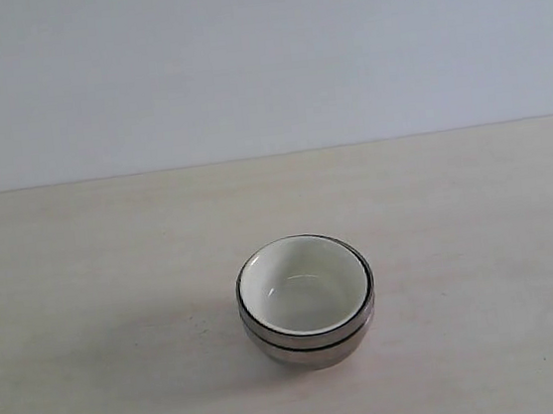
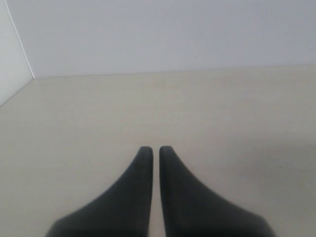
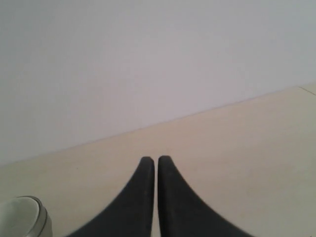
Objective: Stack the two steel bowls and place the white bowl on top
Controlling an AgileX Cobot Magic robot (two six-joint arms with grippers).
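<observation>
- The white bowl (image 1: 304, 286) sits nested in the two steel bowls (image 1: 318, 350), mouth up. A thin sliver of steel rim shows on its right side.
- The steel pair stand one inside the other on the counter (image 1: 86, 289), near the middle and toward the near edge.
- Judging by this, the stack looks complete.
- The right claw (image 3: 156, 160) is closed tip to tip and holds nothing. Its wrist view catches the edge of the bowls at one corner, so it hangs not far from them.
- The left claw (image 2: 156, 150) is likewise closed and empty, with only bare counter and the wall (image 1: 260, 59) ahead.
- Neither claw shows in the exterior view.
- Risk: a low sweep by the right arm could clip the rim. Smooth metal on a smooth counter would slide or tip, unseating the white bowl.
</observation>
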